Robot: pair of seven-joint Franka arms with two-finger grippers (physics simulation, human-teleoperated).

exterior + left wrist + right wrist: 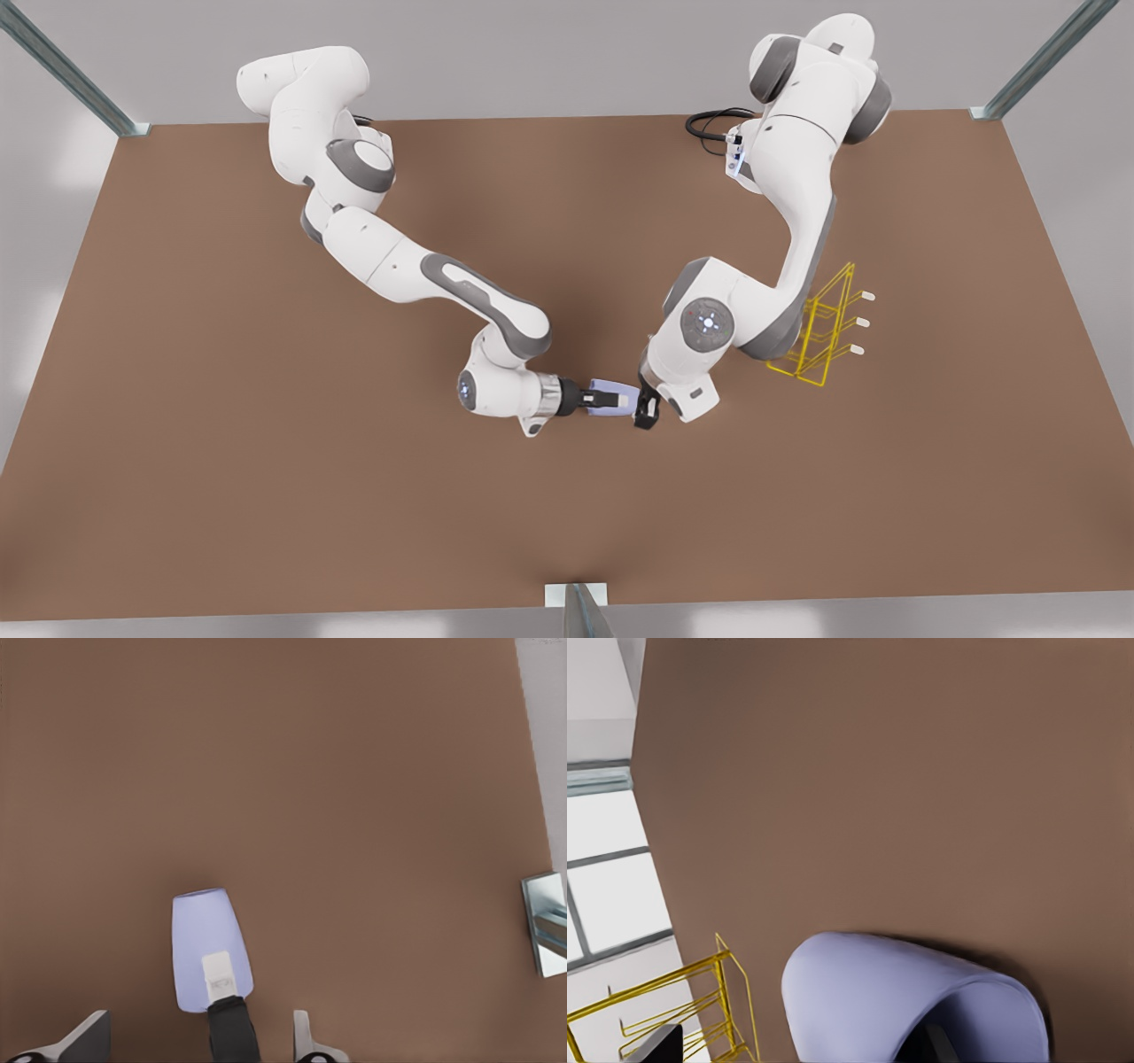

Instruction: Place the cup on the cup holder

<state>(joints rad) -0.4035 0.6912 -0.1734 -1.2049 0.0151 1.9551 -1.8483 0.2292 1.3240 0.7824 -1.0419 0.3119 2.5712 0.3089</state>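
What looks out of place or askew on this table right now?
The lavender-blue tapered cup is tipped sideways, held in the right gripper, one end close to the left gripper. The yellow wire cup holder stands upright; nothing looks spilled or damaged.

A simulated robot test cell rather than a lived-in room. A bare brown bench (266, 496) fills the scene under flat grey surroundings. Grey metal struts (66, 66) rise at its far left and far right corners, with another at the near edge. Two white robot arms (399, 257) stand on the far side; cables (709, 124) loop at the left arm's base.
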